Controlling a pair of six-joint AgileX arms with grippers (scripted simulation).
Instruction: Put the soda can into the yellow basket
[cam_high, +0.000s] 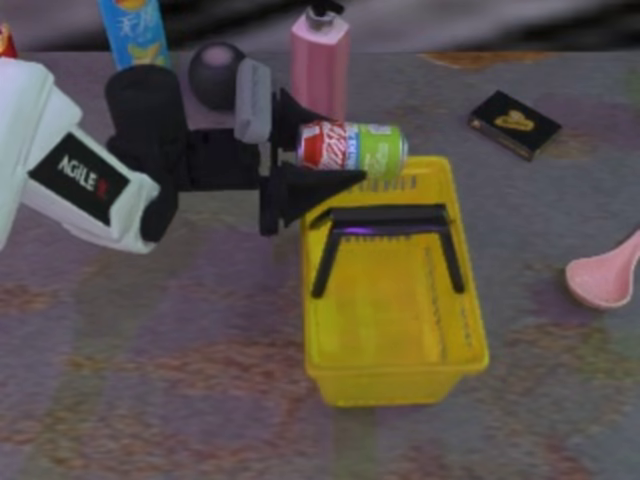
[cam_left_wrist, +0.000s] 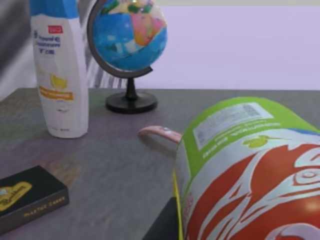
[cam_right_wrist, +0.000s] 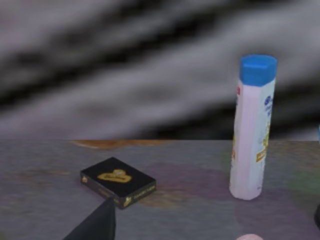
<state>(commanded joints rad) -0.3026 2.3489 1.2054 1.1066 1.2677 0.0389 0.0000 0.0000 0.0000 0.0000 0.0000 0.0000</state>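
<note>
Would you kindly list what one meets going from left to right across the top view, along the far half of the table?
Blue and yellow chip canister → dark round ball → pink pump bottle → red and green soda can held in the left tool → black flat box → pink spoon.

Left arm (cam_high: 90, 175) reaches in from the top view's left, wrist level, pointing right. Left gripper (cam_high: 325, 152): 2 black fingers (cam_high: 300, 190) clamped on a load. Right arm: only 1 dark fingertip (cam_right_wrist: 97, 222) visible in its wrist view.
</note>
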